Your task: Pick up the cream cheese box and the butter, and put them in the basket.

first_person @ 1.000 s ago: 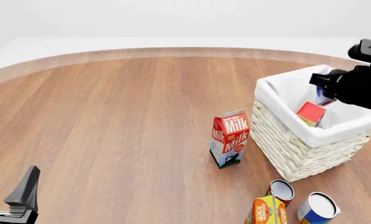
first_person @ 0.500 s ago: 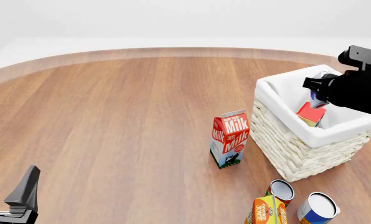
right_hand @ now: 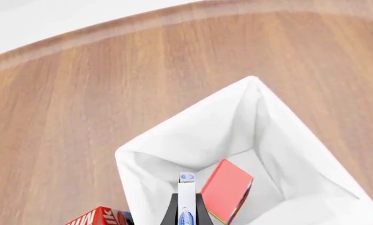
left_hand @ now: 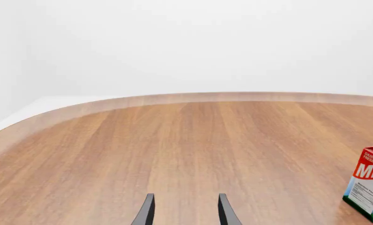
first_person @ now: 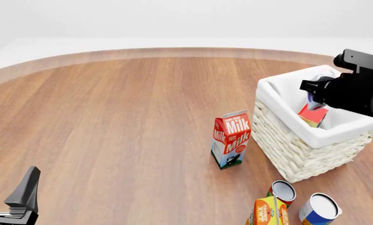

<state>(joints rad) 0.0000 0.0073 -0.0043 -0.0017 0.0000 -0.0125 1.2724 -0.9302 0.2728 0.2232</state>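
- Cream wicker basket, white cloth lining folded over its rim, stands on the wooden table directly under the right gripper.
- Right gripper: black, hangs over the basket's open top; its fingers are set narrow and clamp the cream cheese box between them, seen in the right wrist view.
- Cream cheese box: thin whitish box held edge-on, a blue oval mark at its far end, still above the lining and not resting on the basket floor as far as the view shows. In the front view it is mostly hidden behind the arm.
- Butter: red carton, already inside the basket, leaning tilted against the lining just beside the gripper's fingers; it shows in the front view below the gripper.
- Milk carton: red and white, upright on the table, outside the basket, on the side of the right gripper that faces the left arm.
- Two cans and an orange carton: grouped on the table nearer the camera than the basket.
- Left gripper: well apart from the basket, low over bare wood, fingers spread with nothing between them.
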